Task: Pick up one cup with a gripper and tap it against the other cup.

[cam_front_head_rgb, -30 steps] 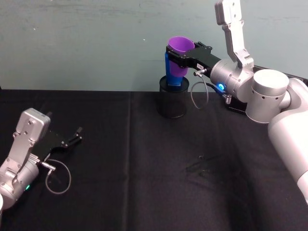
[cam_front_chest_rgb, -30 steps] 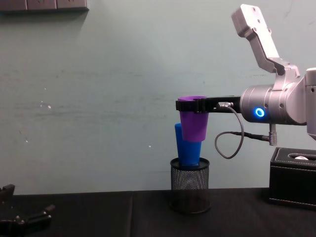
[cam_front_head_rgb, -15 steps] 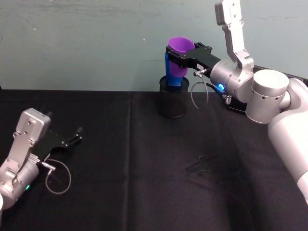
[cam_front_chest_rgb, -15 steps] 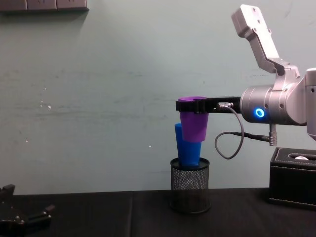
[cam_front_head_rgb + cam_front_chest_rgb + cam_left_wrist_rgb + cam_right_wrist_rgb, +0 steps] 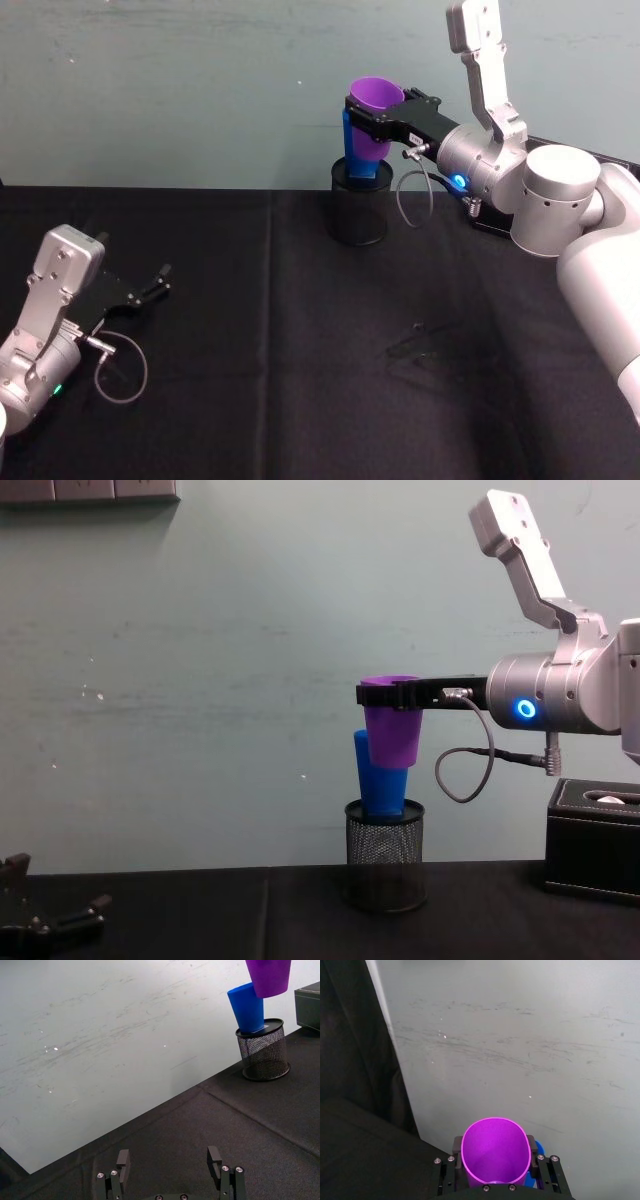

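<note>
Right gripper: I see my right gripper [image 5: 366,118] up at 12 o'clock over the far edge of the table [image 5: 300,350], its arm reaching in from 3 o'clock on the chest camera.
Its state: the long black jaws are clamped on the purple cup [image 5: 374,100] just under the rim, one jaw on each side. The right wrist camera looks straight down into the cup's open mouth [image 5: 495,1152].
Purple cup: held upright in the air, mouth up, clear of the table and above the black mesh pot [image 5: 385,855].
Blue cup: the blue cup [image 5: 378,780] stands mouth up on top of the upturned mesh pot, leaning a little toward 11 o'clock on the chest camera.
Cup to cup: the purple cup sits at about 1 o'clock from the blue one, higher up. Its lower side overlaps the blue cup's upper part. They are at least just beside each other, and I cannot tell whether they are actually touching.
Cup to tool: the blue cup lies below the jaws at 6 o'clock, outside the grip.
Left gripper: my left gripper [image 5: 152,284] is parked low at 8 o'clock on the black cloth, well apart from the cups, fingers [image 5: 123,1160] spread with nothing between them.
Other: a black box [image 5: 595,840] sits at 3 o'clock from the pot.
</note>
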